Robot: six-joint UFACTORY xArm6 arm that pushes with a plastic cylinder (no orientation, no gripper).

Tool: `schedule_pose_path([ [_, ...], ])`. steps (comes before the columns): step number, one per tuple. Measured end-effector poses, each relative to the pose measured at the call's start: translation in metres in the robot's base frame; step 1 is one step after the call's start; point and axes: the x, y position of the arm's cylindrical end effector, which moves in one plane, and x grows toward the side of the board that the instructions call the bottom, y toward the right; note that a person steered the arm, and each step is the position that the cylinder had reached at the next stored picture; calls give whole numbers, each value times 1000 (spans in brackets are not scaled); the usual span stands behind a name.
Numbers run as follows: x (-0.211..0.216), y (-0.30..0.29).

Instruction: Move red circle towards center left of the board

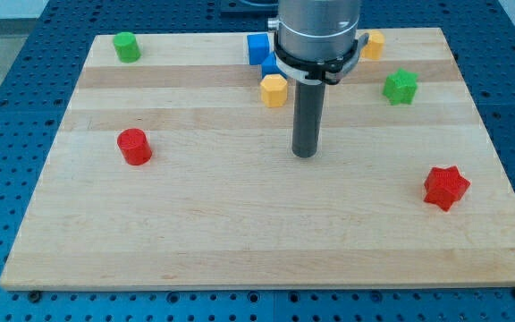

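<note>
At the left of the frame, a little above mid-height, the red circle (134, 147) stands upright on the pale wooden tabletop (240, 233), near the board's left edge and with bare wood all round it. My tip (305, 154) rests near the middle of the frame, well apart from the red circle and off to its right at about the same height. There are no fingers on this arm: it ends in a plain dark rod, so nothing is being held, and the tip touches no block.

Just above and left of the rod sits a yellow hexagon block (274, 90), close to the rod but clear of it. Behind it, at the upper centre, is a blue block (258, 49), partly hidden by the arm's grey housing; its shape cannot be made out fully. A second yellow block (374, 45) peeks out at the upper right of the housing, its shape also unclear.

In the upper left corner of the board is a green block (127, 46), roughly cylindrical. At the upper right is a green star (401, 87). In the lower right of the frame lies a red star (445, 187), well apart from everything else.
</note>
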Motion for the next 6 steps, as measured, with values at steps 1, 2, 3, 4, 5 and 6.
schedule_pose_path([
  [1, 7, -9],
  [2, 22, -46],
  [3, 26, -118],
  [4, 26, -194],
  [5, 26, -197],
  [6, 20, -206],
])
